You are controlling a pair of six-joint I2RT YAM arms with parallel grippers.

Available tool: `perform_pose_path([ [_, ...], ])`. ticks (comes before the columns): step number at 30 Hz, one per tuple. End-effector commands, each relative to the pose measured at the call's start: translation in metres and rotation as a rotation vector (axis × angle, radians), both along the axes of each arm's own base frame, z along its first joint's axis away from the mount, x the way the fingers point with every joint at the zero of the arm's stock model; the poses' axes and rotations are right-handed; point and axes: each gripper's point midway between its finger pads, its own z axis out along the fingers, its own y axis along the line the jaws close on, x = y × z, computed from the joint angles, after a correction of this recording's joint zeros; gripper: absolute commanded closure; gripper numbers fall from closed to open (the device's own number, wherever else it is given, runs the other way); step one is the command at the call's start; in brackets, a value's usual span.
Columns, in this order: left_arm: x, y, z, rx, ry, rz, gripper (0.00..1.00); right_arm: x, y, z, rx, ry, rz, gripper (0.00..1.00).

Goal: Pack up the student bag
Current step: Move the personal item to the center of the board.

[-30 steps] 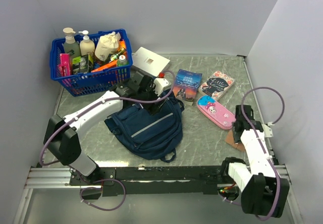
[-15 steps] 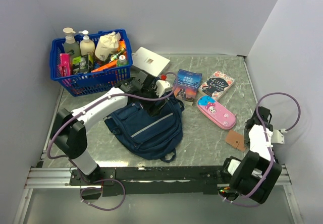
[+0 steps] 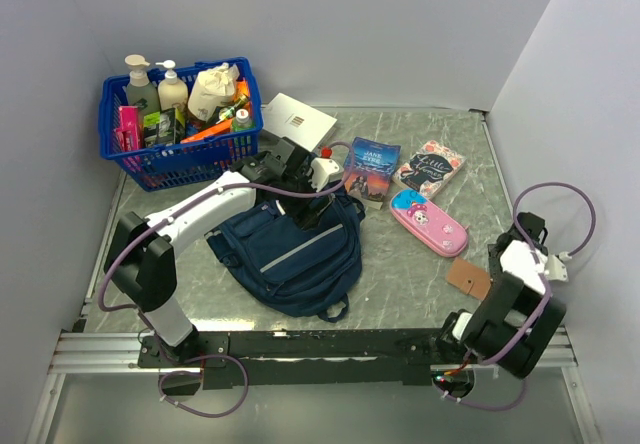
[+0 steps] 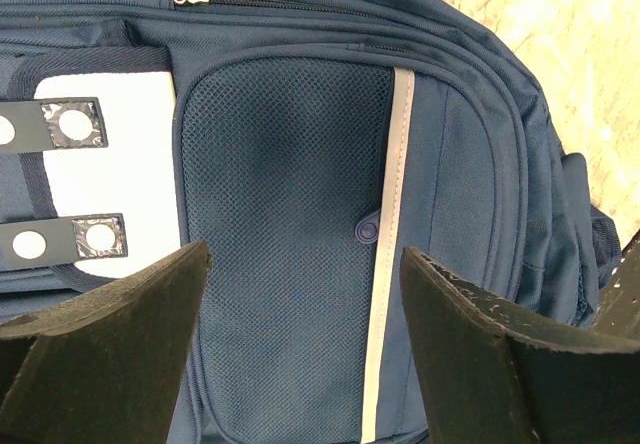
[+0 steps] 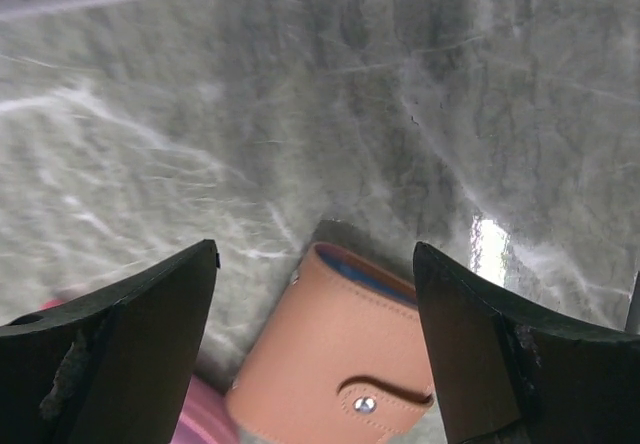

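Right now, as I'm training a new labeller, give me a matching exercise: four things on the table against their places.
1 student bag
2 pencil case
3 wallet
4 basket

A far-left corner
B framed by the open right gripper
C under the open left gripper
D just nearer the arms than the books

Pairs: 1-C, 2-D, 3-B, 4-A

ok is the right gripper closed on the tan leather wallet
No, the right gripper is wide open and the tan leather wallet lies flat on the marbled table, clear of it.
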Motion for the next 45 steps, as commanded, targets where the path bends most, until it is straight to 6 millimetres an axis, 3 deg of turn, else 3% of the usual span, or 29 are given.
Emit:
perform_pose_path([
  [1,0.008,-0.006,0.015,-0.033,-0.040,-0.019,0.18,0.019,-0.006,-0.003,0.039,0.014,0.075,0.13],
  [4,0.010,-0.005,0.014,-0.038,-0.040,-0.012,0.18,0.025,-0.003,-0.010,0.081,0.019,0.104,0.13],
  [12,0.010,-0.006,0.017,-0.051,-0.048,-0.005,0.18,0.029,0.016,0.002,0.100,-0.017,0.220,0.23],
  [23,-0.001,0.002,0.019,-0.070,-0.065,-0.003,0.18,0.008,0.078,-0.007,0.115,0.029,0.378,0.44],
  [32,-0.006,0.006,0.018,-0.082,-0.070,0.004,0.18,0.006,0.126,-0.010,0.149,0.036,0.526,0.59],
  [40,-0.005,0.010,0.020,-0.077,-0.092,0.006,0.18,0.013,0.170,-0.003,0.169,0.027,0.669,0.87],
  [45,-0.003,0.013,0.020,-0.071,-0.098,0.006,0.18,0.012,0.184,-0.001,0.159,0.048,0.742,0.85],
])
